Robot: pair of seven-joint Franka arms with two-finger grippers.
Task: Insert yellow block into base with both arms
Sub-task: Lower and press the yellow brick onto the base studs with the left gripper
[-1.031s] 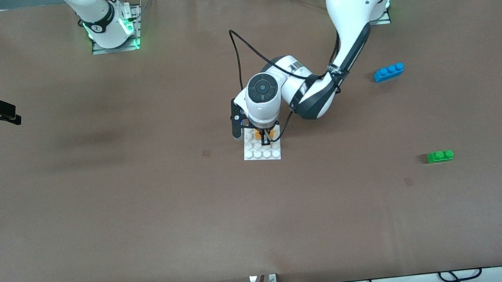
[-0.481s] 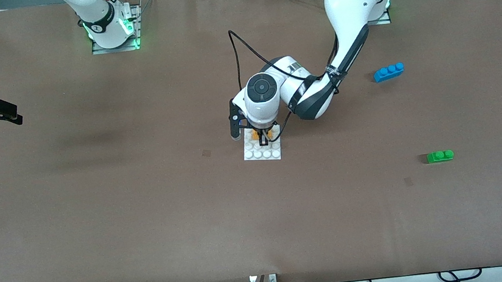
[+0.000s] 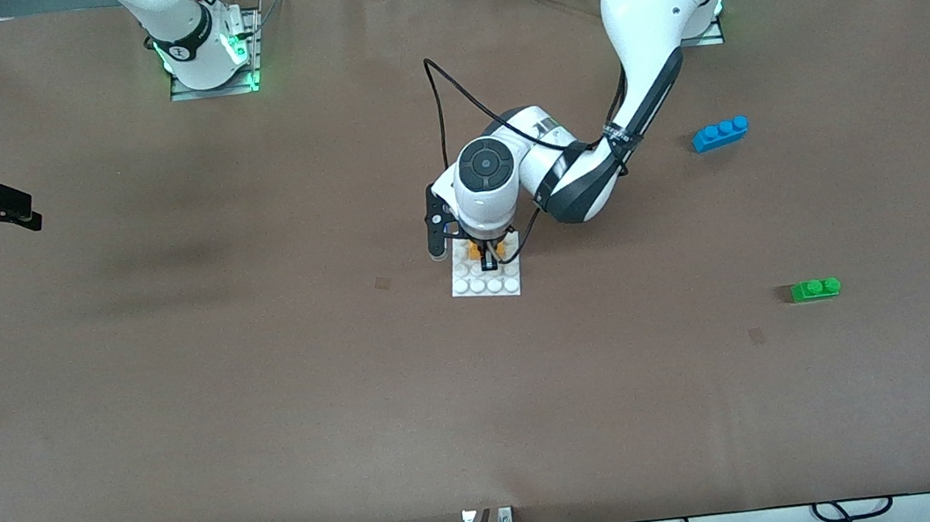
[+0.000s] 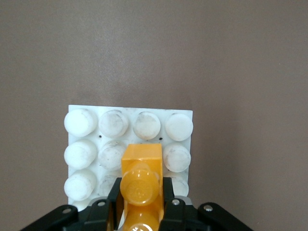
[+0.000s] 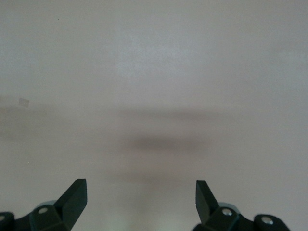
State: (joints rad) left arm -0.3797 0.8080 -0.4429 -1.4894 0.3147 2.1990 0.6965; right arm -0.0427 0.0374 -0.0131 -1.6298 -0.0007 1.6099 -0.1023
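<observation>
The yellow block (image 4: 140,182) is clamped between the fingers (image 4: 114,204) of the left gripper (image 3: 487,255), which stands over the base (image 3: 485,274) near the middle of the table (image 3: 268,391); in the left wrist view the block sits among the inner studs of the white plate, covering part of the second and third rows, though whether it is already pressed home or only resting on the studs cannot be told from here; the step in hand appears to be the seating of the block. To do it well, the block's long axis should stay parallel with the stud rows, as it now looks, and the push should go straight down without sideways drag, since the base lies loose on the table and may slide or tip under an off-centre load; the grip should be let go only once the block sits flush. The right gripper (image 5: 139,197) waits with its fingers spread and nothing between them, over bare table toward the right arm's end, well apart from the base; it could steady the plate's edge if needed. A blue brick (image 3: 720,133) and a green brick (image 3: 815,289) lie well apart toward the left arm's end, clear of the work.
</observation>
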